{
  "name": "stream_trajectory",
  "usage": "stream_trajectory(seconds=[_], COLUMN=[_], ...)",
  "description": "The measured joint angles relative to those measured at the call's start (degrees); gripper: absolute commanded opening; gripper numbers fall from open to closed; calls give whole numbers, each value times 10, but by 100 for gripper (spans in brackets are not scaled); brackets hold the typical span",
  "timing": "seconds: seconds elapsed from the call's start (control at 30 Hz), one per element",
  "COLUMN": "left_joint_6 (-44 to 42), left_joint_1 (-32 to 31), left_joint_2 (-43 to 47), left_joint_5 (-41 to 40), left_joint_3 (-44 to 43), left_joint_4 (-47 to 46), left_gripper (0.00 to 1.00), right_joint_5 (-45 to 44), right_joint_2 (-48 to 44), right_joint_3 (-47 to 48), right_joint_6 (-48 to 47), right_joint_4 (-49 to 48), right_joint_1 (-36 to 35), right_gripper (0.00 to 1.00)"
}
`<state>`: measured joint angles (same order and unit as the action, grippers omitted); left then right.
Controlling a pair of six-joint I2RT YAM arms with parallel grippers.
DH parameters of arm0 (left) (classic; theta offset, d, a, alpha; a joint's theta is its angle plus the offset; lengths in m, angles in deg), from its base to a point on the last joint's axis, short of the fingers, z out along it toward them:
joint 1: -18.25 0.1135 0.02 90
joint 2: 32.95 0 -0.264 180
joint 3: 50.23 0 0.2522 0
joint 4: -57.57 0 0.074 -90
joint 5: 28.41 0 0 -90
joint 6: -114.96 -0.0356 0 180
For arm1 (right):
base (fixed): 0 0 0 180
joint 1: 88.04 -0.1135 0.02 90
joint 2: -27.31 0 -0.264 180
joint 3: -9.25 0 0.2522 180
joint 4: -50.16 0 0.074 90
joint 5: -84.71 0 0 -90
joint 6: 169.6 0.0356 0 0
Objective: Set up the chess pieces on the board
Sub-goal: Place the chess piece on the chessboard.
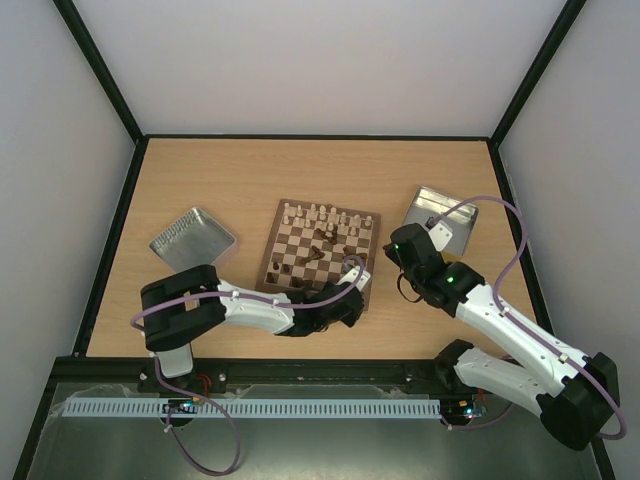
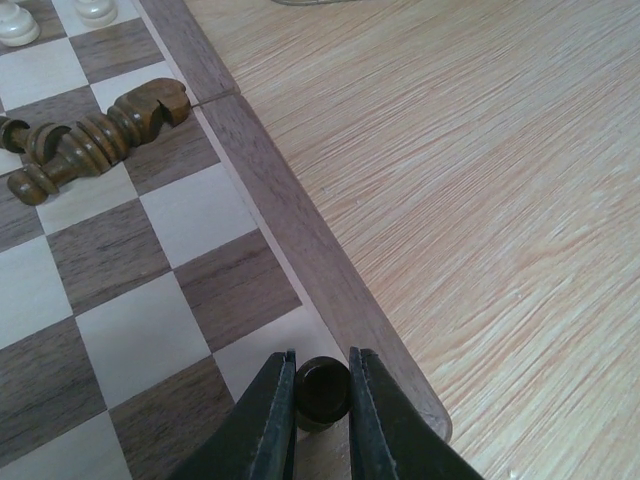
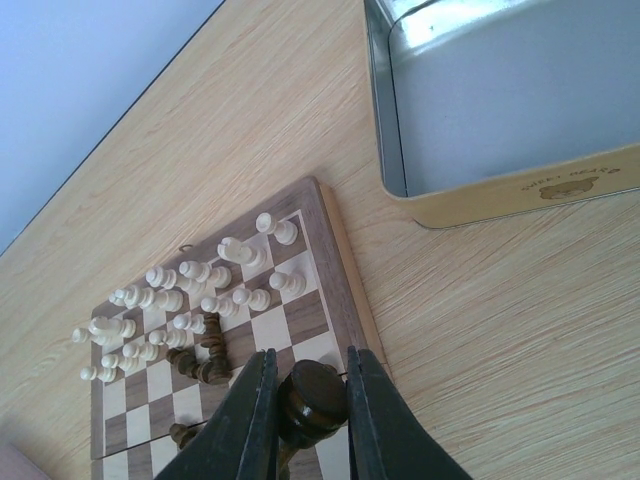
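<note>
Nearest the arms, the left gripper [image 1: 352, 278] [image 2: 321, 356] is clamped on a dark piece [image 2: 322, 390], round top pinched between both fingers, right over the light corner square at the board's [image 1: 297, 243] [image 2: 180, 300] [image 3: 345, 250] 5 o'clock corner; whether its base touches the wood, I can't tell. Just beyond it in the left wrist view, at 11 o'clock, toppled dark pieces [image 2: 95, 140] lie on their sides near the border. Over to the right gripper [image 1: 386, 260] [image 3: 308, 356]: clenched too, squeezing a second dark piece [image 3: 308, 395] at the board's right edge, about 3 o'clock. Mid-board, a few dark pieces are scattered, some down, some upright. At the far side, 12 o'clock, the cream pieces [image 1: 325, 212] [image 2: 18, 22] [image 3: 190, 290] stand lined up in their rows. Off the board, the left tin [image 1: 192, 238] sits on the table [image 1: 200, 170] at 9 o'clock, well apart, and the right tin [image 1: 440, 215] [image 3: 500, 100] sits near the 2 o'clock corner, its inside bare metal.
</note>
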<state>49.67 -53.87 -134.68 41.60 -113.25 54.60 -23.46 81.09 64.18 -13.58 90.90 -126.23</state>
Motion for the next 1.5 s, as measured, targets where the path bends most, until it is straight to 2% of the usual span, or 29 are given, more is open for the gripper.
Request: stream_trajectory(seconds=[0.37, 0.63, 0.77, 0.87, 1.0, 1.13, 1.27, 1.5], left_joint_6=[1, 6, 21, 38, 57, 75, 92, 128], left_joint_1=[0, 0, 13, 33, 67, 85, 93, 122], left_joint_2=[-16, -11, 28, 97, 187, 233, 251, 257], left_joint_5=[-18, -10, 15, 40, 67, 89, 105, 120], left_joint_3=[-7, -7, 0, 27, 61, 78, 91, 110], left_joint_4=[0, 13, 20, 16, 3, -15, -29, -62], left_gripper=[31, 54, 61, 65, 67, 67, 66, 55], right_joint_5=[1, 10, 29, 54, 94, 154, 217, 295], right_joint_2=[0, 0, 0, 0, 4, 15, 29, 39], right_joint_3=[-2, -3, -4, -9, -13, -18, -27, -40], right_joint_6=[0, -3, -9, -11, -3, 21, 53, 100], right_joint_4=[0, -2, -10, -23, -49, -89, -132, -180], right_joint_1=[0, 0, 0, 0, 1, 1, 1, 1], right_gripper=[8, 8, 8, 8, 8, 8, 7, 7])
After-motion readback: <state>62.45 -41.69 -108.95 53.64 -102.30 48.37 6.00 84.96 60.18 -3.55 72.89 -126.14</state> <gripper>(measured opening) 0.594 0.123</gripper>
